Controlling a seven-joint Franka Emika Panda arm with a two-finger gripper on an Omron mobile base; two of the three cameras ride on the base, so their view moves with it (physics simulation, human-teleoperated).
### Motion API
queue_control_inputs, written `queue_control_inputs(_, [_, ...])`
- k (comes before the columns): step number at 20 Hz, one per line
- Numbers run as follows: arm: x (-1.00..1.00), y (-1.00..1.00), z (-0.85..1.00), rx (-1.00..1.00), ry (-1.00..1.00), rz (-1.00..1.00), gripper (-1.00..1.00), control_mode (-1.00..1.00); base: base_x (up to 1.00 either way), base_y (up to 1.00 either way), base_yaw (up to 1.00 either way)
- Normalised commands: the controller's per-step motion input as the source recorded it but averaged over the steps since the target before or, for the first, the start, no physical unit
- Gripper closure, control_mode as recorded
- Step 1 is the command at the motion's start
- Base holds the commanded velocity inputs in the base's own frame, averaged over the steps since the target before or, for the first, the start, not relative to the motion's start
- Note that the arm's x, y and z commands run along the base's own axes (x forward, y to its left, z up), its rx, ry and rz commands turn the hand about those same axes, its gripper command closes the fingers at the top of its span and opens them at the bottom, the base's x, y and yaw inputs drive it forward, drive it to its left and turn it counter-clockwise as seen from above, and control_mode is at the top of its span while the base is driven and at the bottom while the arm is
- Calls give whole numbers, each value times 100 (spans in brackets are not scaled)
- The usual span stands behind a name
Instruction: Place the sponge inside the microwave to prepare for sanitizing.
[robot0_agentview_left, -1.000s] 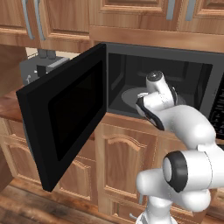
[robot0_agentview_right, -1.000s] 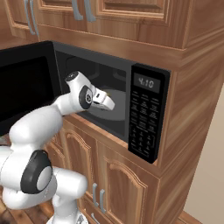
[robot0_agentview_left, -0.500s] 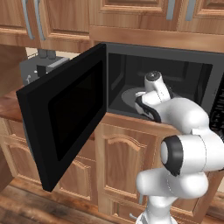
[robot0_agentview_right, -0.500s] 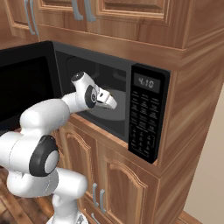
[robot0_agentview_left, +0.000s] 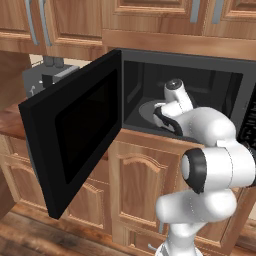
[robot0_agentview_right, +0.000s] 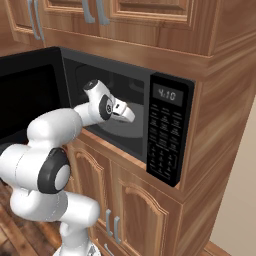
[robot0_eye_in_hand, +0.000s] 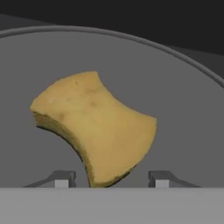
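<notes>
1. The large black built-in microwave (robot0_agentview_left: 200, 65) sits in a wall of brown wooden cabinets (robot0_agentview_right: 150, 20), with its dark-windowed door (robot0_agentview_left: 75, 140) swung wide open to the left in the left base view.
2. The right base view shows the microwave's black button keypad (robot0_agentview_right: 164, 140) and, above it, a digital display (robot0_agentview_right: 168, 94) with pale digits.
3. The white arm reaches through the opening, and its tool (robot0_eye_in_hand: 111, 177) is inside the cavity, above the round grey turntable (robot0_eye_in_hand: 183, 105).
4. In the hand view, the small yellow-olive sponge (robot0_eye_in_hand: 94, 129), a soft block with concave sides, lies on the turntable.
5. The tool's two small dark fingertips (robot0_eye_in_hand: 61, 178) stand apart at the bottom of that view, one on each side of the sponge's near corner.
6. Grey turntable surface shows between each fingertip and the sponge, so the tool is open and grips nothing.
7. The sponge appears to rest flat, with its broad top face towards the camera and a rougher, darker edge visible along its near left side.
8. The curved rim of the turntable arcs across the top of the hand view, with the dark cavity wall behind it.
9. In the left base view, a grey coffee machine (robot0_agentview_left: 47, 75) stands on the wooden tabletop (robot0_agentview_left: 10, 117) behind the open door, well apart from the microwave's cavity.
</notes>
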Motion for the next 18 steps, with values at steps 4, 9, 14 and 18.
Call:
queue_control_inputs(4, [0, 0, 0, 0, -3, 0, -100, -100, 0, 0, 0])
queue_control_inputs(9, [-1, 0, 0, 0, -8, 0, -100, -100, 0, 0, 0])
queue_control_inputs(14, [-25, 5, 0, -1, -17, 0, -100, -100, 0, 0, 0])
queue_control_inputs(18, [-53, 0, 11, -2, -10, 0, -100, -100, 0, 0, 0])
